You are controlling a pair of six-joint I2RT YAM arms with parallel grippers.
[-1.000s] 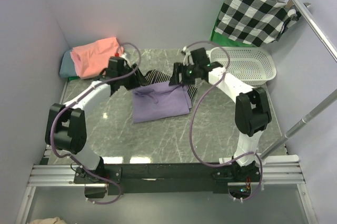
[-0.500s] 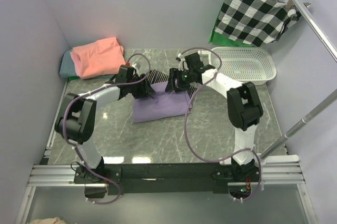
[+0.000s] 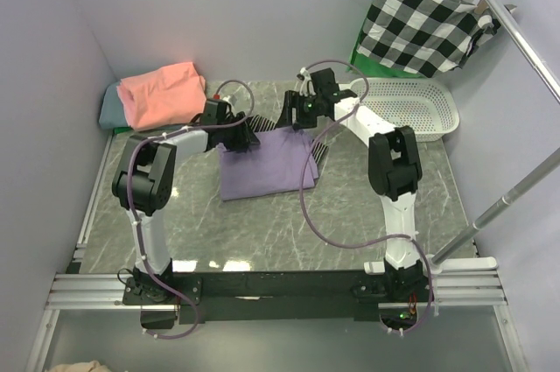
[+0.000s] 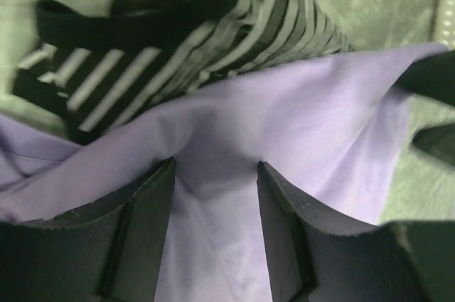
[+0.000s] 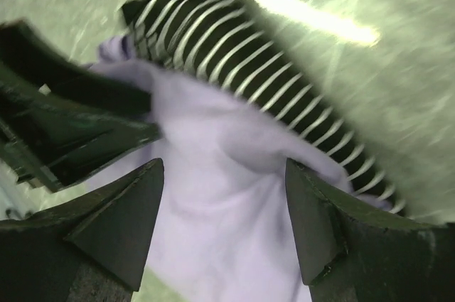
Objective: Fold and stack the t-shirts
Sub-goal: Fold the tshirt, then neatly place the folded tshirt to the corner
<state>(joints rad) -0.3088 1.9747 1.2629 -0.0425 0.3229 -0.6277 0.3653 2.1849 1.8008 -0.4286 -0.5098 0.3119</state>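
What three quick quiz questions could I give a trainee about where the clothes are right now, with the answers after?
1. True or false: the lavender t-shirt lies inside the white basket.
2. Which shirt tops the far-left pile? A salmon-pink t-shirt, B grey-teal t-shirt, C lavender t-shirt.
3. What pattern has the cloth peeking from under the lavender t-shirt's far edge?
Key: 1 false, it lies on the table; 2 A; 3 black-and-white stripes.

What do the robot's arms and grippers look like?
The left arm and right arm have white links and bulky black joints. A thin purple cable loops along each. The left gripper and right gripper each have two flat, dark, wedge-shaped fingers.
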